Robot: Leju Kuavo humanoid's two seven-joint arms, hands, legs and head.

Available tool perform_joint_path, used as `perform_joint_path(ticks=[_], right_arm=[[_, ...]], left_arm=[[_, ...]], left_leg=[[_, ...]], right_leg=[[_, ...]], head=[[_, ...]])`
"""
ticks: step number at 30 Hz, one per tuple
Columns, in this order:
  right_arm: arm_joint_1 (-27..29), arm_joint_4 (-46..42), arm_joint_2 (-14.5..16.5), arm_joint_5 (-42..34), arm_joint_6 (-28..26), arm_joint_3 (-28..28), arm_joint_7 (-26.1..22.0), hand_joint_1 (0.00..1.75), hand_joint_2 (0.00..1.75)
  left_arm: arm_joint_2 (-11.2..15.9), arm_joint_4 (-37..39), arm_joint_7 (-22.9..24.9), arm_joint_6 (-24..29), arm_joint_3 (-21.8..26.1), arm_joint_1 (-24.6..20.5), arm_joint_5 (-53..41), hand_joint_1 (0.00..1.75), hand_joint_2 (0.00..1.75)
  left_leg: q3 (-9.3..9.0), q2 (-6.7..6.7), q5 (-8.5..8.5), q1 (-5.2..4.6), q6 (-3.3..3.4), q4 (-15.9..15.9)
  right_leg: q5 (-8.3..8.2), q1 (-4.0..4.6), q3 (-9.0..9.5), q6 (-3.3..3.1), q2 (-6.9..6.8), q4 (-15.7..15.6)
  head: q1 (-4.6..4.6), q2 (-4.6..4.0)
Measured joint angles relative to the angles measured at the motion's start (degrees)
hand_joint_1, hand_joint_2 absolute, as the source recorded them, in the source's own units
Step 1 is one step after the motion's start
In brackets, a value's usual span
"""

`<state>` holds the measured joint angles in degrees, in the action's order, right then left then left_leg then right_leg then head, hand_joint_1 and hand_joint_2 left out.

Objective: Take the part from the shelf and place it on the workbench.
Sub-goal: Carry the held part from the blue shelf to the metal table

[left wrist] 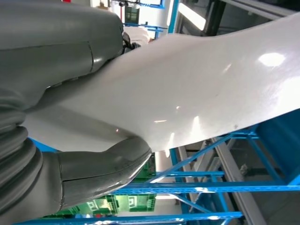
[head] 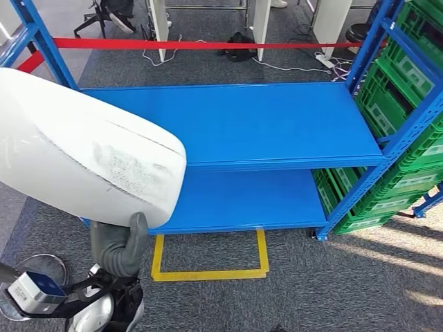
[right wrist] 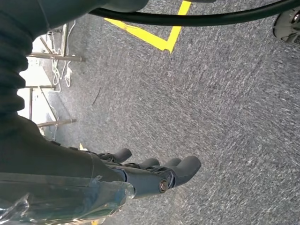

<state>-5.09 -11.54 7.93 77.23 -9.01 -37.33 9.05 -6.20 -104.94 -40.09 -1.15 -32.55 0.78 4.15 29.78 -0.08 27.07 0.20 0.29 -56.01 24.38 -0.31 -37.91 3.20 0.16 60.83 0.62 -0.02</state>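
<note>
Head view, writing: none readable on the part or the shelf; the pale printed patches on the green crates [head: 402,131] are too small to read.
White part: a large, smooth, curved white panel [head: 78,149] held up at the left, in front of the blue shelf [head: 235,124] and clear of its boards; a scuffed grey patch marks its near end.
Left arm pose: it comes up from below at the left, with the grey ribbed wrist cover under the panel's lower edge.
Left hand: the left hand [head: 122,245] grips the panel from beneath; in the left wrist view the thick grey thumb [left wrist: 106,168] presses one glossy face and the palm [left wrist: 63,42] lies against the other, so the panel is clamped between them.
Shelf: two bare blue boards in a blue frame, with green crates stacked at its right end.
Floor: grey carpet with a yellow taped square [head: 209,259] just in front of the shelf.
Right arm pose: in the right wrist view it hangs down over the carpet.
Right hand: the right hand [right wrist: 152,173] holds nothing, its dark fingers [right wrist: 183,166] stretched out side by side and slightly apart.
</note>
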Motion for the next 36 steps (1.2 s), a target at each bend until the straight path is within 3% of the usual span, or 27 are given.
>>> perform_joint_path(ticks=[3,4,5,6,8,10,11,13,14,15,18,19,20,22,24,25,26,28,30,31,33,34,36], right_arm=[[0.0,0.0,0.0,-0.1,0.0,0.0,0.0,0.0,1.75],[0.0,0.0,0.0,-0.1,0.0,0.0,0.0,0.0,1.75],[0.0,0.0,0.0,-0.1,0.0,0.0,0.0,0.0,1.75],[0.0,0.0,0.0,-0.1,0.0,0.0,0.0,0.0,1.75],[-0.1,0.0,0.0,-0.1,0.0,0.0,0.0,0.0,1.75],[-0.4,0.0,0.0,-0.1,0.0,0.0,-0.1,0.0,1.75],[-0.4,0.0,0.0,-0.1,0.0,0.0,-0.1,0.0,1.75],[-0.4,0.0,0.0,-0.1,0.0,0.0,-0.1,0.0,1.75],[-0.4,0.0,0.1,-0.1,0.0,0.0,-0.1,0.0,1.75],[-0.4,0.0,0.1,-0.1,0.0,0.0,-0.1,0.0,1.75],[-0.4,0.0,0.1,-0.1,0.0,0.0,-0.3,0.0,1.75],[-0.3,0.0,0.1,-0.1,0.0,0.0,-0.3,0.0,1.75],[-0.2,0.0,0.1,-0.1,0.0,0.0,-0.3,0.0,1.75],[-0.2,0.0,0.1,0.0,0.0,0.0,-0.4,0.0,1.75],[-0.2,0.0,0.1,0.0,0.0,0.0,-0.4,0.0,1.75],[-0.2,0.0,0.1,0.0,0.0,0.0,-0.4,0.0,1.75],[-0.2,0.0,0.1,0.1,0.0,0.0,-0.4,0.0,1.75],[0.0,0.0,0.1,0.1,0.0,0.0,-0.4,0.0,1.75],[0.2,0.0,0.1,0.2,0.0,0.0,-0.4,0.0,1.75],[0.2,0.0,0.1,0.3,0.0,0.0,-0.4,0.0,1.75],[0.3,0.0,0.1,0.4,0.0,0.0,-0.4,0.0,1.75],[0.3,0.0,0.1,0.4,0.0,0.0,-0.4,0.0,1.75],[0.3,0.0,0.1,0.5,0.0,0.0,-0.4,0.0,1.75]], left_arm=[[0.0,0.0,0.0,0.0,0.0,0.0,0.0,1.69,1.75],[0.0,0.0,0.0,0.0,0.0,0.0,0.0,1.69,1.75],[0.0,0.0,0.0,0.0,0.0,0.1,0.0,1.69,1.75],[0.0,0.0,0.0,0.0,0.0,0.1,0.0,1.69,1.75],[0.0,0.0,0.0,0.0,0.0,0.1,0.0,1.69,1.75],[0.0,0.0,0.0,0.0,0.0,0.0,0.0,1.69,1.75],[0.0,0.0,0.0,0.0,0.0,0.0,0.0,1.69,1.75],[0.0,0.0,0.0,0.0,0.0,0.0,0.0,1.69,1.75],[0.0,0.0,0.0,0.0,0.0,0.1,0.0,1.69,1.75],[0.0,0.0,0.0,0.0,0.0,0.1,0.0,1.69,1.75],[0.2,0.0,0.0,0.0,-0.1,0.1,0.0,1.69,1.75],[0.2,0.0,0.0,0.0,-0.1,0.2,0.0,1.69,1.75],[0.3,0.0,0.0,0.0,-0.1,0.2,0.0,1.69,1.75],[0.4,0.0,0.0,0.0,-0.2,0.3,0.0,1.69,1.75],[0.4,0.0,0.0,0.0,-0.3,0.3,0.0,1.69,1.75],[0.4,0.0,0.0,0.0,-0.4,0.2,0.0,1.69,1.75],[0.4,0.0,0.0,0.0,-0.6,0.2,0.0,1.69,1.75],[0.4,0.0,0.0,0.0,-0.8,0.3,0.0,1.69,1.75],[0.4,0.0,0.0,0.0,-1.0,0.3,0.0,1.69,1.75],[0.4,0.0,0.0,0.0,-1.1,0.3,0.0,1.69,1.75],[0.5,0.0,0.0,0.0,-1.2,0.3,0.0,1.69,1.75],[0.5,0.0,0.0,0.0,-1.2,0.3,0.0,1.69,1.75],[0.5,0.1,0.0,0.0,-1.2,0.3,0.0,1.69,1.75]], left_leg=[[1.93,0.04,-1.67,-0.05,0.51,0.0],[2.65,0.04,-2.24,-0.11,0.53,-0.1],[3.39,0.04,-2.83,-0.17,0.51,-0.1],[4.01,0.02,-3.33,-0.19,0.45,-0.1],[5.03,-0.04,-4.3,-0.25,0.12,-0.2],[5.57,-0.03,-5.25,-0.35,-0.46,-0.2],[5.69,0.0,-5.72,-0.37,-0.78,-0.2],[5.9,0.01,-6.38,-0.3,-1.46,0.0],[6.26,0.0,-5.71,-0.26,-1.8,-0.4],[6.91,-0.01,-3.91,-0.22,-2.12,-1.8],[10.04,-0.01,4.13,-0.12,-2.75,-11.8],[10.58,-0.01,5.21,-0.12,-2.84,-14.9],[10.49,-0.01,5.18,-0.12,-2.88,-16.7],[7.23,0.0,2.25,-0.12,-2.75,-14.0],[1.04,-0.01,0.61,-0.16,-2.4,-5.6],[-1.32,-0.04,0.82,-0.21,-2.13,-1.9],[-2.87,-0.07,1.21,-0.31,-1.81,0.7],[-2.87,-0.09,0.97,-0.43,-0.93,2.1],[-1.99,0.01,-0.11,-0.29,-0.01,2.3],[-1.5,0.08,-0.65,-0.16,0.33,2.4],[-0.42,0.15,-1.61,-0.2,0.64,2.4],[0.13,0.18,-2.07,-0.23,0.65,2.3],[1.04,0.22,-2.78,-0.24,0.59,2.3]], right_leg=[[7.31,-0.03,-3.09,0.53,0.0,10.7],[8.15,-0.02,-3.4,0.54,0.0,13.4],[7.86,-0.01,-2.77,0.48,0.01,14.3],[6.57,0.0,-1.11,0.37,0.01,12.9],[4.33,0.03,4.93,0.06,0.03,4.8],[4.37,0.17,9.5,-0.2,0.18,-2.4],[4.75,0.28,10.08,-0.37,0.27,-3.8],[4.07,0.3,9.35,-1.1,0.25,-4.1],[3.55,0.23,8.95,-1.62,0.18,-4.1],[2.89,0.12,8.39,-2.11,0.09,-4.1],[0.87,0.07,6.09,-2.76,-0.05,-4.1],[0.22,0.09,5.22,-2.74,-0.1,-4.1],[-0.4,0.11,4.37,-2.69,-0.16,-4.1],[-1.64,0.11,2.82,-2.53,-0.23,-4.0],[-2.74,0.18,1.67,-2.17,-0.19,-4.0],[-3.29,0.25,1.31,-1.92,-0.18,-4.0],[-3.86,0.3,1.04,-1.62,-0.18,-4.1],[-4.99,0.23,0.65,-0.97,-0.2,-4.5],[-3.6,0.14,-0.21,-0.3,-0.17,-3.5],[-1.41,0.11,-1.01,-0.01,-0.14,-1.3],[4.09,0.09,-3.01,0.41,-0.13,6.4],[5.83,0.08,-3.69,0.52,-0.13,10.1],[6.41,0.09,-3.51,0.57,-0.13,13.2]], head=[[0.19,0.0],[0.2,0.0],[0.19,0.0],[0.19,0.0],[0.2,0.0],[0.15,0.0],[0.16,0.01],[0.24,0.01],[0.21,0.01],[0.09,0.0],[-0.22,0.0],[-0.22,0.0],[-0.22,0.0],[-0.22,0.0],[-0.22,0.0],[-0.19,0.0],[-0.18,0.0],[-0.19,0.0],[-0.12,0.01],[-0.02,0.01],[0.26,0.0],[0.26,0.0],[0.27,0.0]])
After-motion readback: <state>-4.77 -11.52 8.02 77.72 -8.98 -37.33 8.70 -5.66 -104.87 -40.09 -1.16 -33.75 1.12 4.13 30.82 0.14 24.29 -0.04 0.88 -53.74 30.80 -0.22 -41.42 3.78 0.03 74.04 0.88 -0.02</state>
